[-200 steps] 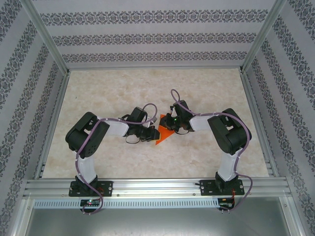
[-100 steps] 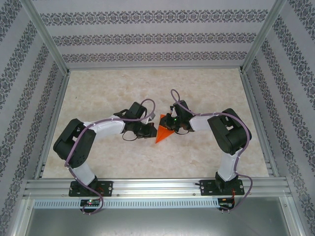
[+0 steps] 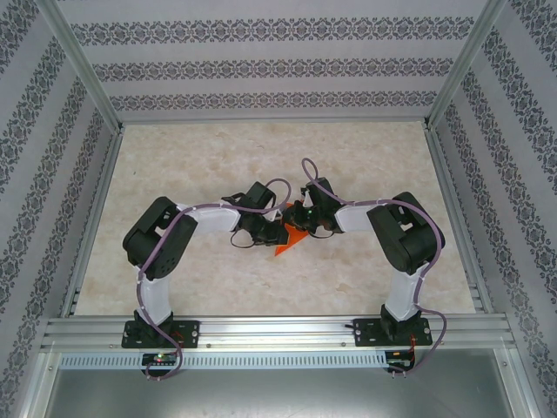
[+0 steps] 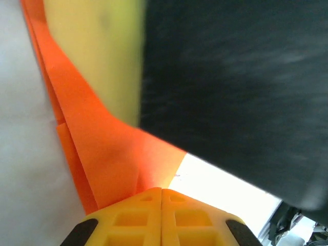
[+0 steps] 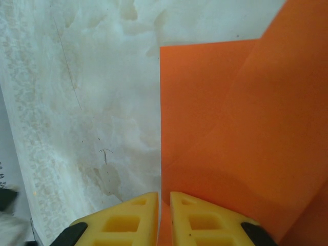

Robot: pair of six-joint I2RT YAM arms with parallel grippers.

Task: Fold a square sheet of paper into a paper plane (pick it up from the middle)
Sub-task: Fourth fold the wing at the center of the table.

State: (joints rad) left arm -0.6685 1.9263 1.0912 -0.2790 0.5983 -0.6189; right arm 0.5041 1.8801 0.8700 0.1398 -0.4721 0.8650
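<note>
The square sheet of paper (image 3: pixel 286 245) lies folded into a pointed orange triangle at the middle of the table, between the two wrists. My left gripper (image 3: pixel 277 230) is at the paper's left side. In the left wrist view its yellow fingertips (image 4: pixel 161 191) are pressed together with no gap, and the creased orange paper (image 4: pixel 102 154) sits just beyond them. My right gripper (image 3: pixel 298 225) is at the paper's upper right. In the right wrist view its jaws (image 5: pixel 164 195) stand a slit apart on the straight edge of the paper (image 5: pixel 230 118), with orange showing in the slit.
The marbled tabletop (image 3: pixel 191 157) is fenced by aluminium rails and patterned walls. The right gripper's dark body (image 4: pixel 230 92) is close in front of the left wrist camera. The two wrists nearly touch over the paper.
The left arm drew back with its elbow low, then swung forward again; its gripper now sits further right, close against the right gripper. The right arm and the paper stayed put.
</note>
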